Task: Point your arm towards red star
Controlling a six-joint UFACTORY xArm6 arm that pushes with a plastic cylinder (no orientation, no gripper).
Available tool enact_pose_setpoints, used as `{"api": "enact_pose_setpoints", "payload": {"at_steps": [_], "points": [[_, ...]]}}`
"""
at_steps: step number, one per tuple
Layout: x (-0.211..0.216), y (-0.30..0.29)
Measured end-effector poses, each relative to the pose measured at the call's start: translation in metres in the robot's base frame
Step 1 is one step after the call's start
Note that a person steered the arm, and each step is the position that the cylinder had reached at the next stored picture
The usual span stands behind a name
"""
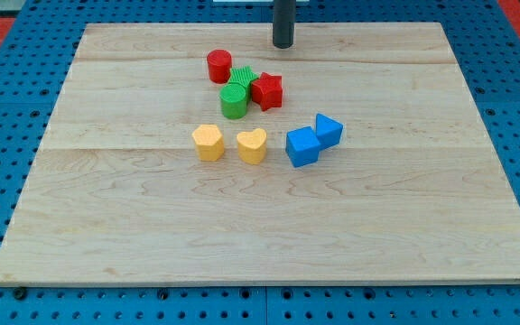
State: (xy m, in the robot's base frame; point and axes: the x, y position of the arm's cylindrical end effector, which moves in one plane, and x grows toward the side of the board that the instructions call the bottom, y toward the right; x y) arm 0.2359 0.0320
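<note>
Red star [267, 91] sits near the view's top, touching the green blocks [236, 94]. My tip [283, 44] stands above it, apart (a bare rod, nothing to open or hold). The approach looks half done; closing the gap remains.

1. Light wooden board [404, 226], sitting on a blue pegboard surface [7, 135].
2. Up top: red cylinder [218, 66], green star [245, 78], green cylinder [234, 102] and red star [267, 91], all bunched up.
3. Middle row: yellow hexagon-ish block [208, 142], yellow heart [252, 145], then two blue blocks [303, 146] [329, 130] touching.
4. My tip [283, 43] rests on the board just above the cluster.
</note>
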Motion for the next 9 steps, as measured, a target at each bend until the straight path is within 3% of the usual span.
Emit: {"api": "enact_pose_setpoints", "payload": {"at_steps": [9], "points": [[-0.0087,0.004]]}}
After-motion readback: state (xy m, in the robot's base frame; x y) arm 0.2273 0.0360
